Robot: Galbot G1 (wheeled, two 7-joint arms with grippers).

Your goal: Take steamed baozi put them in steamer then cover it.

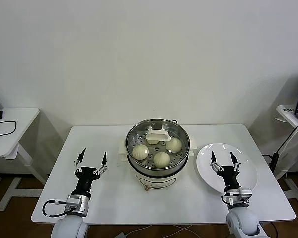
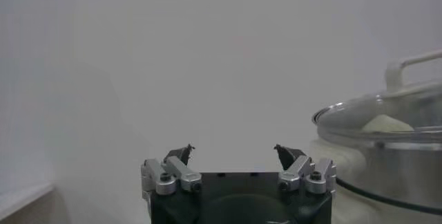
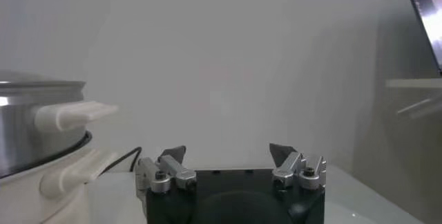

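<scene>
Stainless-steel steamer (image 1: 158,166) held the steamed baozi (image 1: 162,158) under its glass lid (image 1: 158,136); left gripper (image 1: 91,159) and right gripper (image 1: 224,158) flanked it, spread wide, empty.

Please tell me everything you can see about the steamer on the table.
The steamer is a round, shiny metal basket with a perforated floor, upright on a white pot base mid-table. A glass lid with a white handle covers it. Three buns show clearly through the glass; the handle may hide another. Nothing else touches it.
</scene>
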